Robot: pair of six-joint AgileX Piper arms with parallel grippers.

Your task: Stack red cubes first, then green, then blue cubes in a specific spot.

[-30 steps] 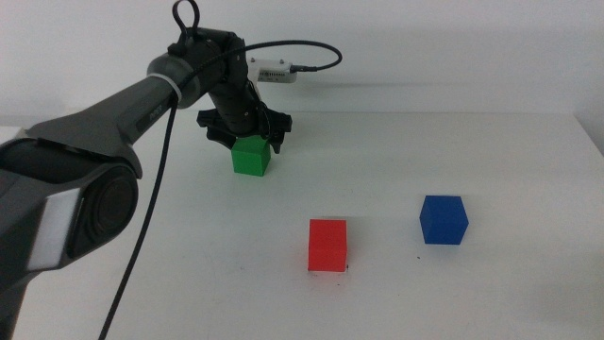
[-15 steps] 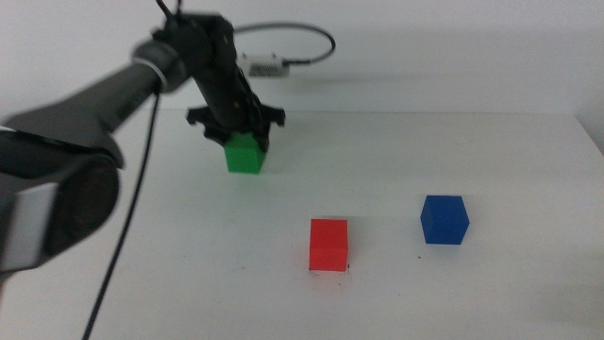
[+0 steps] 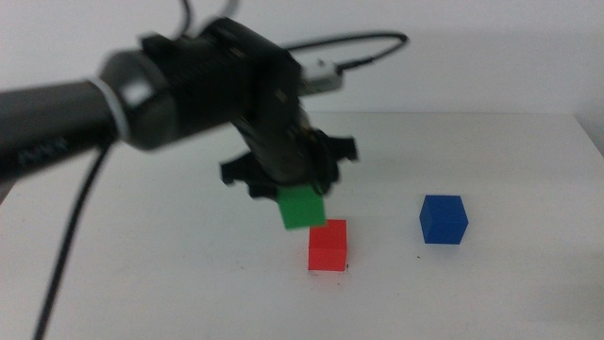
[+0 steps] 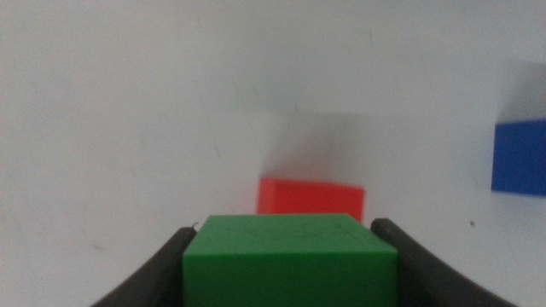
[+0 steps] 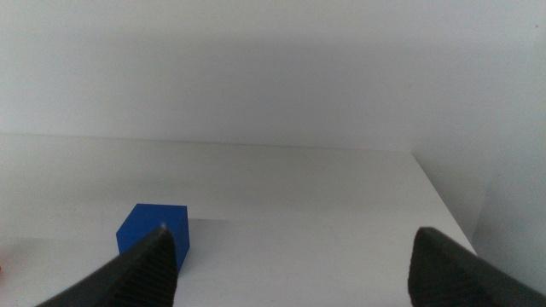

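My left gripper (image 3: 300,203) is shut on the green cube (image 3: 302,207) and holds it in the air just above and to the left of the red cube (image 3: 327,246), which sits on the white table. In the left wrist view the green cube (image 4: 290,260) fills the space between the jaws, with the red cube (image 4: 311,197) beyond it. The blue cube (image 3: 444,219) rests to the right of the red one; it also shows in the left wrist view (image 4: 519,157) and the right wrist view (image 5: 153,230). My right gripper (image 5: 290,269) is open and empty, out of the middle view.
The table's back edge meets a white wall. A white connector with a black cable (image 3: 326,74) hangs behind the left arm. A tiny dark speck (image 3: 419,257) lies near the blue cube.
My left gripper has lifted the green cube off the back left of the table and carried it forward and right, to just over the red cube. Red and blue cubes have not moved.
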